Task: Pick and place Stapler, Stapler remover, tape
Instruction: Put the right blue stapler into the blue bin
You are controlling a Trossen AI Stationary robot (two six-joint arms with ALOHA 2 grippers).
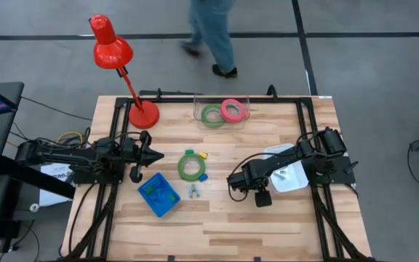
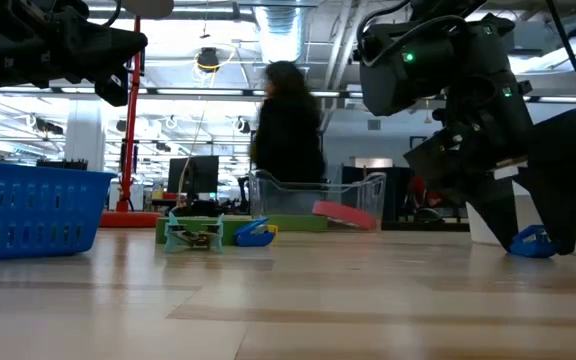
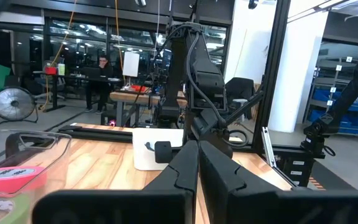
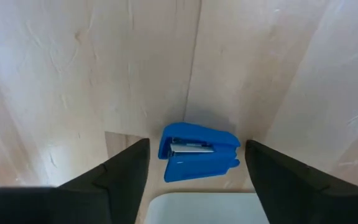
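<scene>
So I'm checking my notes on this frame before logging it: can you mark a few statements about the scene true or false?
1. The right gripper has its jaws open on either side of the blue stapler. True.
2. All three tape rings are in the clear bin. False: only a green ring and the pink ring are in it. The other green ring lies on the table.
3. The left gripper holds a tape ring. False: its jaws are shut on nothing.
4. The blue basket stands on the left arm's side of the table. True.
</scene>
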